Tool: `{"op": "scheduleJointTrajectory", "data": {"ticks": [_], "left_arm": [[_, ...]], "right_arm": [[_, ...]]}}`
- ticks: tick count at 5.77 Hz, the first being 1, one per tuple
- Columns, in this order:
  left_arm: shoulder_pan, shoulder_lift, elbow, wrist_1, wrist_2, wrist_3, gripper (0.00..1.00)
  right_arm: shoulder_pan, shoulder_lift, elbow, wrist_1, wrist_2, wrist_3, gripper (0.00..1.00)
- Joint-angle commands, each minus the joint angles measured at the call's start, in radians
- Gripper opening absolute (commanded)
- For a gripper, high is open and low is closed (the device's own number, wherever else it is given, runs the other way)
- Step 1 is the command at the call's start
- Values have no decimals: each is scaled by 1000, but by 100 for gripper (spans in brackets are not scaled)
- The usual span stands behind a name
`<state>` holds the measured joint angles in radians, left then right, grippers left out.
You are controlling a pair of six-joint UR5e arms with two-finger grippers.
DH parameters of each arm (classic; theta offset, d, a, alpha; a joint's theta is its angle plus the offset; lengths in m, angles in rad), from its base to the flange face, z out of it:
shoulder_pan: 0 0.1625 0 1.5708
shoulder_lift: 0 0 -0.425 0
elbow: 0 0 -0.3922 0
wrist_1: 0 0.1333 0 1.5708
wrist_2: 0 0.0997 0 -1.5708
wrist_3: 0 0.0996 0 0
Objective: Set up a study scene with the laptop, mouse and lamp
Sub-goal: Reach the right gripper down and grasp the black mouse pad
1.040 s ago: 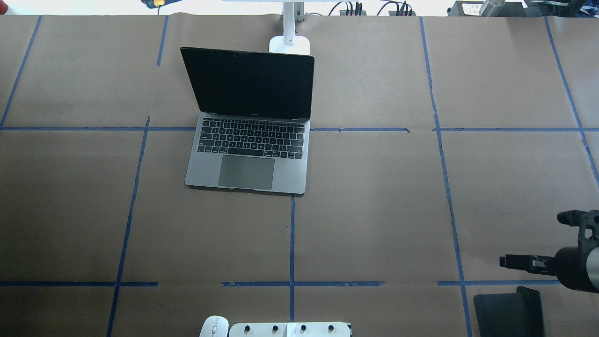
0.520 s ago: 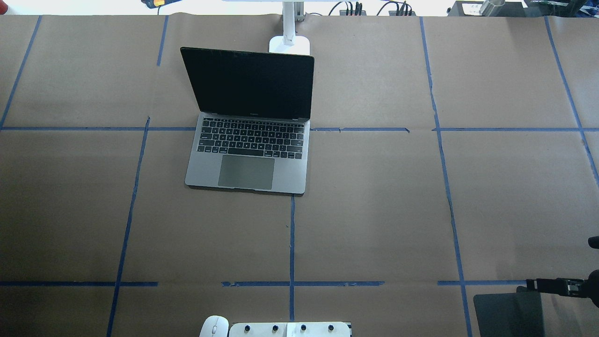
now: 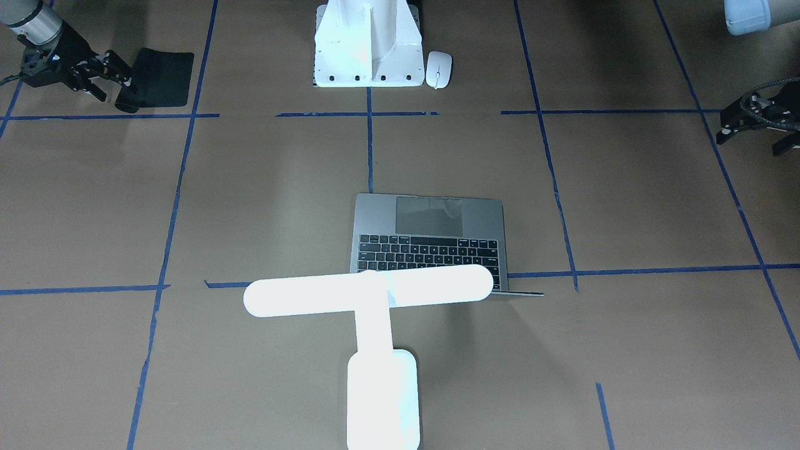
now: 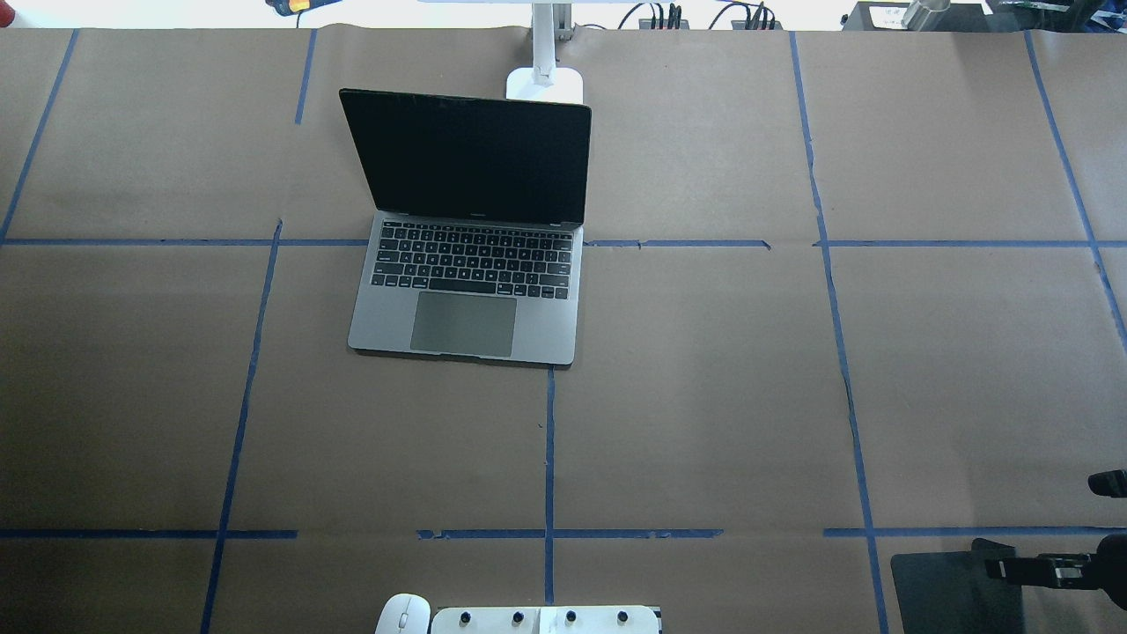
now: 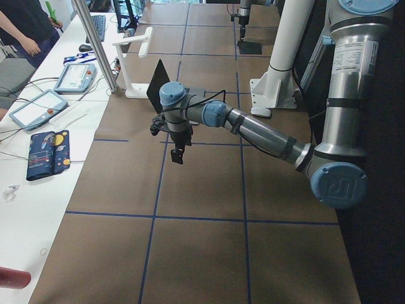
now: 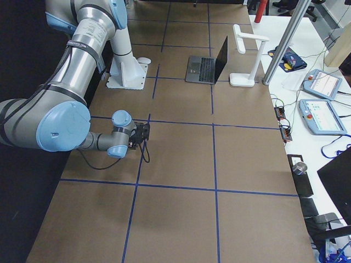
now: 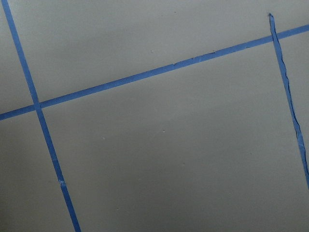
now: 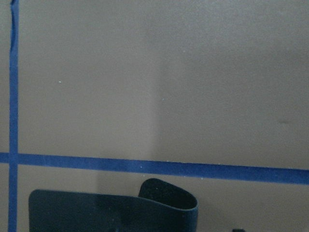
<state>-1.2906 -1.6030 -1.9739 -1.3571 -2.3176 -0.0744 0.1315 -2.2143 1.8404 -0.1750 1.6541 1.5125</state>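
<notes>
The grey laptop [image 4: 467, 308] stands open at the table's middle, screen dark; it also shows in the front-facing view [image 3: 431, 234]. The glowing white T-shaped lamp [image 3: 369, 290] stands just behind it, its base [image 4: 546, 84] at the far edge. The white mouse [image 4: 403, 614] lies next to the bolted pedestal at the near edge, also seen in the front-facing view [image 3: 439, 69]. My right gripper [image 3: 115, 87] is open and empty, by the raised corner of a black mat [image 4: 942, 590]. My left gripper [image 3: 750, 128] is open and empty over bare paper, far from everything.
The white bolted pedestal [image 3: 365, 44] stands at the near edge beside the mouse. The black mat [image 8: 96, 212] has one corner curled up. Brown paper with blue tape lines [image 7: 145, 77] covers the table. Operator tables with devices lie beyond the far edge [image 6: 318, 87].
My right gripper has moved back toward the near right corner, down to the mat's curled corner. Laptop, lamp and mouse have not moved.
</notes>
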Motion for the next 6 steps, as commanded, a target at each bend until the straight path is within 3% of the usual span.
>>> {"op": "scheduleJointTrajectory", "data": {"ticks": [1, 2, 5, 6], "left_arm": [[-4, 0, -5, 1, -2, -1, 100], [-4, 2, -5, 1, -2, -1, 100], [-12, 0, -5, 4, -2, -1, 100], [-12, 0, -6, 4, -2, -1, 100]], "right_arm": [[-12, 2, 0, 0, -5, 0, 27], [-16, 4, 0, 0, -5, 0, 2], [-9, 2, 52, 0, -45, -9, 0], [67, 39, 78, 2, -43, -9, 0]]}}
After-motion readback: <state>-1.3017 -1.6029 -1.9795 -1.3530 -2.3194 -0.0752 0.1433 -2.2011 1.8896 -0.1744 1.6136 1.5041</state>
